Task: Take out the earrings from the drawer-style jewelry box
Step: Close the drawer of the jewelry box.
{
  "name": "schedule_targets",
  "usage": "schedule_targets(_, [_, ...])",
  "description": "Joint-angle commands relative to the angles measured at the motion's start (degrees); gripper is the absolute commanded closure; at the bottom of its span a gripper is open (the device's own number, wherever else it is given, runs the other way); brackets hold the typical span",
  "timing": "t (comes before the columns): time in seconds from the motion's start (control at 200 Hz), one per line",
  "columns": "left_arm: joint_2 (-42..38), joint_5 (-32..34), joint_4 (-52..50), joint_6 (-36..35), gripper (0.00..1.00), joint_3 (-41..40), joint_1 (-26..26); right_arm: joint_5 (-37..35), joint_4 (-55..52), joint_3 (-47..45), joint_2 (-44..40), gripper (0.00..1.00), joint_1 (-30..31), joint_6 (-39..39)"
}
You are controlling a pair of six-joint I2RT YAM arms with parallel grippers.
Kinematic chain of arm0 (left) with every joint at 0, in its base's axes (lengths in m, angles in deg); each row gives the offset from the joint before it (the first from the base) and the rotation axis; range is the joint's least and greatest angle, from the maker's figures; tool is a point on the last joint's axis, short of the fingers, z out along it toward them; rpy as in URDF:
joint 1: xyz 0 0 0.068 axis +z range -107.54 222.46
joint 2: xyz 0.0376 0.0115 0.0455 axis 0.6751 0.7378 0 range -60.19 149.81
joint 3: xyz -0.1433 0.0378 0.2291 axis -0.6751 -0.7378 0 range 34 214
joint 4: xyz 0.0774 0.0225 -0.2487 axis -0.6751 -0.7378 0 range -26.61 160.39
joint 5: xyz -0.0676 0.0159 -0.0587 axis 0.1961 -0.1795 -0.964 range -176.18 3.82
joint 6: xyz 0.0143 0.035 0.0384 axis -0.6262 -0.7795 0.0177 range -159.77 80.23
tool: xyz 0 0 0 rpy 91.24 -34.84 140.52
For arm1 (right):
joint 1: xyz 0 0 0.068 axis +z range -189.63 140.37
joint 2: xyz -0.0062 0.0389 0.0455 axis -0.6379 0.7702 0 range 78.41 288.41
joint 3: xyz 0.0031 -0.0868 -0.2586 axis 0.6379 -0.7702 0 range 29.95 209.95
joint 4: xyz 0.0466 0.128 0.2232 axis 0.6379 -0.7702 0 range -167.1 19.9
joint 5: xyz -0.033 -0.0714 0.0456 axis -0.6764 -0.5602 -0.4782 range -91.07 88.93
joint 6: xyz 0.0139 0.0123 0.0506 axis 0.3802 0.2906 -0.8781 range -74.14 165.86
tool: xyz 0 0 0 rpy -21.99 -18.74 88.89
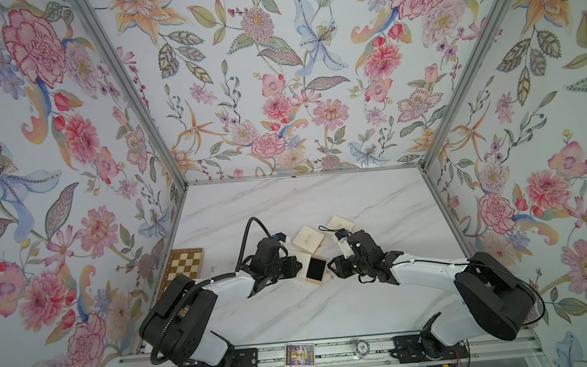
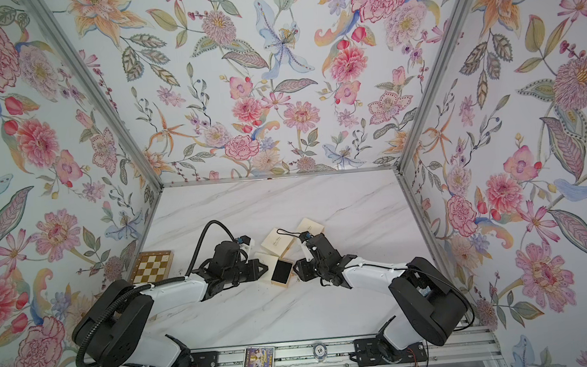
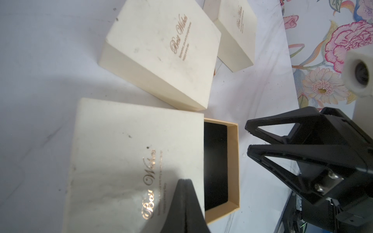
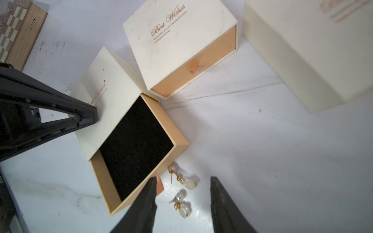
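The drawer-style jewelry box [image 1: 315,269] [image 2: 280,272] lies mid-table, its tan drawer [image 4: 137,149] slid out of the cream sleeve [image 4: 107,90] and showing only bare black lining. Two earrings, pearly beads on gold fittings, [image 4: 182,179] [image 4: 182,205] lie on the marble just outside the drawer's front edge. My right gripper [image 4: 184,178] [image 1: 330,264] is open with its fingers either side of them, holding nothing. My left gripper [image 3: 184,180] [image 1: 300,262] is shut, its tip over the sleeve [image 3: 131,157].
Two closed cream boxes [image 1: 308,239] [image 1: 340,224] sit just behind the open one. A chessboard [image 1: 184,266] lies at the left wall. A card [image 1: 299,355] and a chip [image 1: 363,346] rest on the front rail. Floral walls enclose three sides.
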Motion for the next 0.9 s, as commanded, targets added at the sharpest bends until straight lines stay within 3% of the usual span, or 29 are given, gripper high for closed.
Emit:
schedule_targets(0.0, [0.1,2.1,-4.6,0.0,1.00,-1.8,0.4,0.3,1.3,0.1,1.0,0.55,-0.3,-0.8])
schedule_targets(0.34, [-0.3,1.9,-3.9,0.3,1.00,-1.8,0.4,-0.2,0.0,1.0,0.1,0.55,-0.4,-1.0])
schedule_targets(0.535, [-4.1,0.8,-3.4,1.6,1.00,-0.6,0.4,-4.2,-2.0,1.4,-0.1,0.55,-0.5,-0.7])
schedule_targets(0.751, [-11.8,-0.1,-9.3,-0.7,1.00,7.1,0.4,-5.7,-4.6,3.2,0.1,0.63,-0.4,1.0])
schedule_targets(0.896, [-15.1,4.5,-15.7,-4.4,1.00,9.9,0.9,-6.0,-5.2,4.4,1.0,0.67,-0.4,1.5])
